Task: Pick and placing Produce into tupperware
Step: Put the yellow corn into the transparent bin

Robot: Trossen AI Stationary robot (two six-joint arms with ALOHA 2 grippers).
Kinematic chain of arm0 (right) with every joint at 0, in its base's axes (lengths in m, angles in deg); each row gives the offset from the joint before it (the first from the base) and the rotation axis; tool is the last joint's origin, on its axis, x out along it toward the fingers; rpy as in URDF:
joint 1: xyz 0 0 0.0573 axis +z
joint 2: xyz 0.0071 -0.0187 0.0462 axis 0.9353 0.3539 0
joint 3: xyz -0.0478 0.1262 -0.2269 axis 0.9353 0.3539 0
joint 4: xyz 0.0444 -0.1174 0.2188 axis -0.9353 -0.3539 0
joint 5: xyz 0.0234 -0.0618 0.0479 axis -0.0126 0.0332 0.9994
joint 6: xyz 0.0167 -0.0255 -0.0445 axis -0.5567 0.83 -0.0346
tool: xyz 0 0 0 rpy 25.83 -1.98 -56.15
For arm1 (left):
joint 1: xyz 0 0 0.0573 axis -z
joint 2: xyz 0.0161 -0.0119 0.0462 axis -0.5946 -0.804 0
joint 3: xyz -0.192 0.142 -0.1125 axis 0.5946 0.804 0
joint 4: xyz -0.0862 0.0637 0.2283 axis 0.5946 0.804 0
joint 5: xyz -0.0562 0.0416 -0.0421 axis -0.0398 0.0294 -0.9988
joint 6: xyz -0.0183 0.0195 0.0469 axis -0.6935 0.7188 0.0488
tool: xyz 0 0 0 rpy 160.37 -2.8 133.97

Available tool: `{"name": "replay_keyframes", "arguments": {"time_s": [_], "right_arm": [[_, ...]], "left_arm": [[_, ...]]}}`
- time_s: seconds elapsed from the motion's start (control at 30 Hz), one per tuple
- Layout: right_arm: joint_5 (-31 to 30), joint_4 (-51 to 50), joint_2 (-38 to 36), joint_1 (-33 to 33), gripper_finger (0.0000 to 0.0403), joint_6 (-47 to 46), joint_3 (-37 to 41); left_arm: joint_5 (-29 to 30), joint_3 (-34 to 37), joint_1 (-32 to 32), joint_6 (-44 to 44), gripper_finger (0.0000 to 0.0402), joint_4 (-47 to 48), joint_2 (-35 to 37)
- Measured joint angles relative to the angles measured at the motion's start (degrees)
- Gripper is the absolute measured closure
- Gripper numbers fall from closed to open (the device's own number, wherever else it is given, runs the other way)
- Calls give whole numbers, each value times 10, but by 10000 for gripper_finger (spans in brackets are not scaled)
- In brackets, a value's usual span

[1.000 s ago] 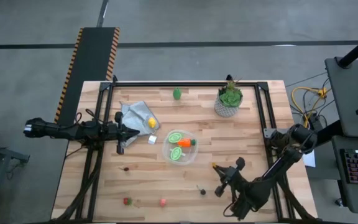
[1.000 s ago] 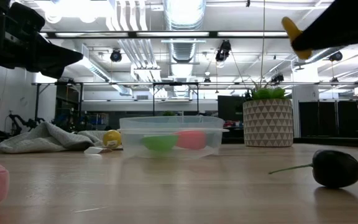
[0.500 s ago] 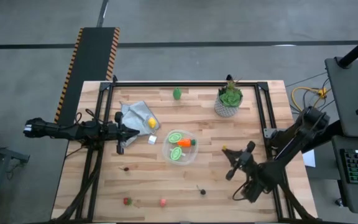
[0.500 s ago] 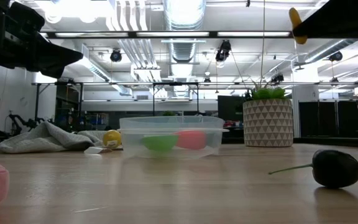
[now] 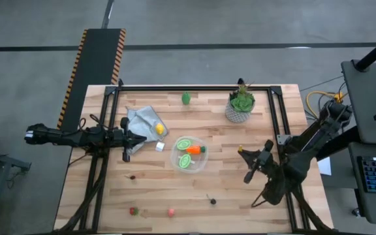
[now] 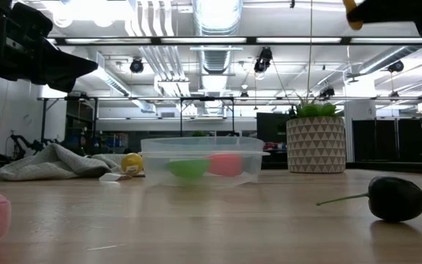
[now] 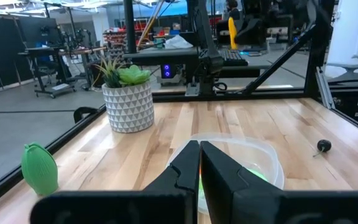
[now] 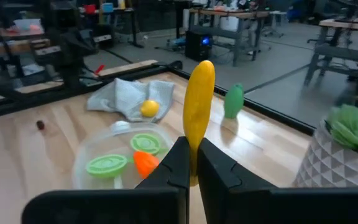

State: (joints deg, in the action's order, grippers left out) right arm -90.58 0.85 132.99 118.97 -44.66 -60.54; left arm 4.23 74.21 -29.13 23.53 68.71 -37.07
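Observation:
The clear tupperware (image 5: 189, 154) sits at mid-table with green slices and an orange piece inside; the low view shows it too (image 6: 201, 160). My right gripper (image 5: 245, 155) hovers to its right, shut on a long yellow toy piece (image 8: 199, 93), high above the table (image 6: 353, 11). My left gripper (image 5: 126, 147) waits shut and empty, left of the tupperware (image 7: 199, 152). Loose produce rests on the table: a green one (image 5: 186, 98) near the far edge, a yellow one (image 5: 159, 128) on the grey cloth, and a dark stemmed one (image 5: 212, 201). My right gripper pinches the yellow piece by one end (image 8: 193, 134) between its two fingers. The rest of the piece sticks out past the fingertips. The fingers come roughly level from the table's right side, and the piece is lifted clear of the table.
A potted plant (image 5: 240, 108) stands at the far right. A grey cloth (image 5: 142, 121) and a small white cube (image 5: 160, 147) lie left of the tupperware. Small red (image 5: 134, 210), pink (image 5: 171, 211) and dark (image 5: 132, 176) pieces lie near the near edge.
My right gripper, still shut on the yellow piece, has risen and moved toward the table's far edge and slightly right, from near the dark stemmed piece to a spot level with the tupperware. The left arm has kept still.

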Motion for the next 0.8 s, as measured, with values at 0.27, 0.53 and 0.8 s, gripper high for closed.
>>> {"name": "replay_keyframes", "arguments": {"time_s": [0.27,0.53,0.8], "right_arm": [[174,134,-70,-30,394,202,-23],[344,160,-62,-103,394,387,-89],[490,145,-62,-208,394,446,-114]], "left_arm": [[0,0,0,0,402,0,-1],[0,0,0,0,402,-1,0],[0,0,0,0,402,0,0]]}}
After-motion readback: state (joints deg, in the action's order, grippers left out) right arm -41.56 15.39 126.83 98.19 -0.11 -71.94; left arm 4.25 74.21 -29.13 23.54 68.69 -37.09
